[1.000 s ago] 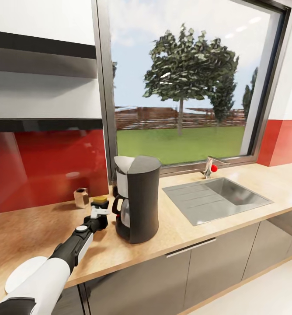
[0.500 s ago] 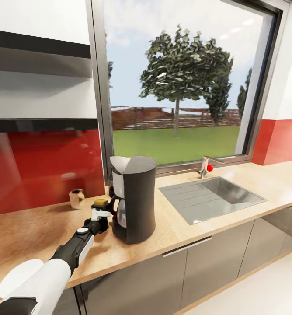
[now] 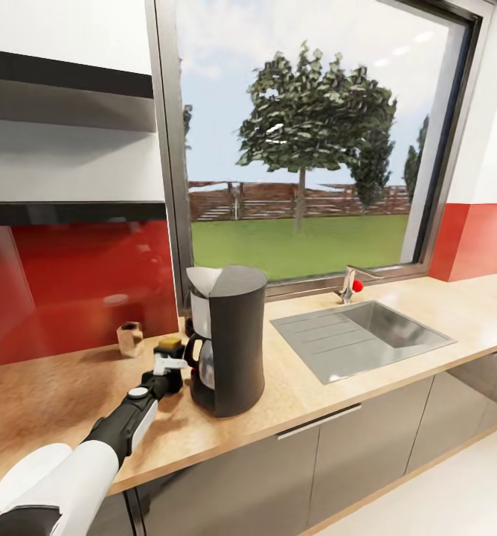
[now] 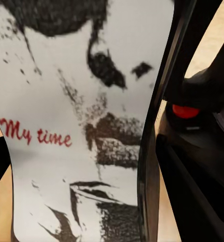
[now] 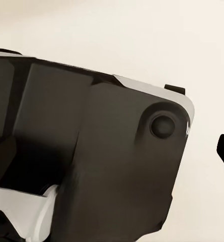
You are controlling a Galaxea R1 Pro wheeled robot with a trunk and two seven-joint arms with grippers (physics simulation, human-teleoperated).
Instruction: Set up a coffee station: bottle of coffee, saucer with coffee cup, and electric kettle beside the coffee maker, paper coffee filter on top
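Bottle of coffee unmoved, upright.

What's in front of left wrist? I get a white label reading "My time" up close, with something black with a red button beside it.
Observer: That label is on the bottle of coffee. The head view shows its yellow lid at the tip of the left tool.
Operator: And the black thing?
Observer: That's the coffee maker, standing on the kitchen countertop right beside the bottle.
Operator: Filter on it?
Observer: Yes, the paper coffee filter sits on top of the coffee maker, on the left side, above the carafe.
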